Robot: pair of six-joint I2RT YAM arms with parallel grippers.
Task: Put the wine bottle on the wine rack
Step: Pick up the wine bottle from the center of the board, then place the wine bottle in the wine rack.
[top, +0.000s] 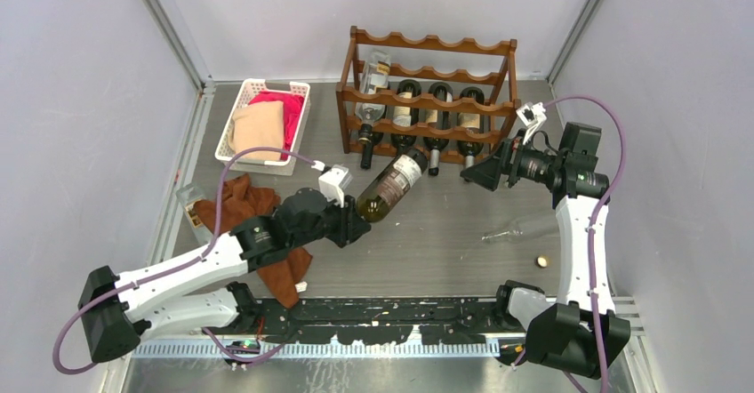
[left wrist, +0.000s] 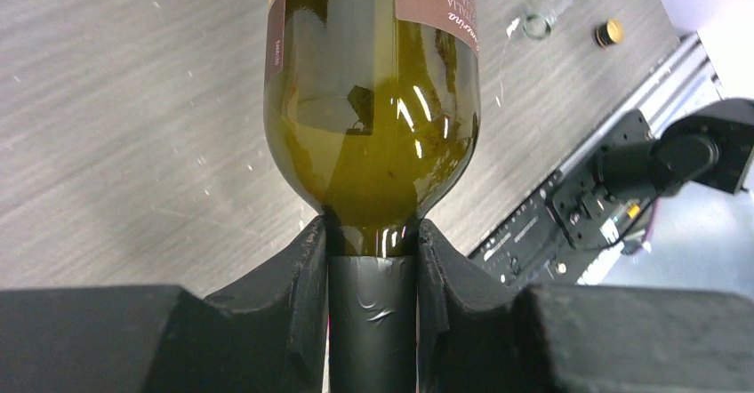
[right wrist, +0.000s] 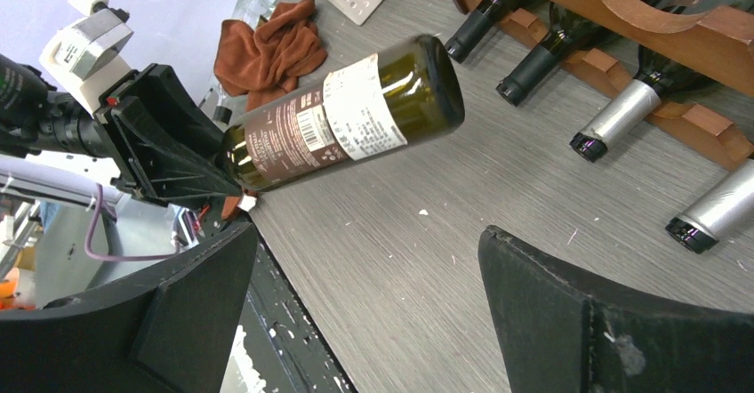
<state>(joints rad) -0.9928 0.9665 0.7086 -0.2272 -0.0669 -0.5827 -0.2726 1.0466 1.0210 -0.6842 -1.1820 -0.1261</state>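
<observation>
Left fingers [left wrist: 298, 273] pinch the wine bottle [left wrist: 372, 126] by the neck.
Wine rack [top: 433, 44] is not reached yet; right fingers [right wrist: 578, 317] spread, empty.

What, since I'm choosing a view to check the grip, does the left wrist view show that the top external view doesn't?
Only the left wrist: close up, the left gripper with a finger pressed on each side of the dark foil neck. Only the top external: the wine rack, the white basket, the brown cloth and the right gripper. Both: the wine bottle, the gold cap and the grey table.
</observation>
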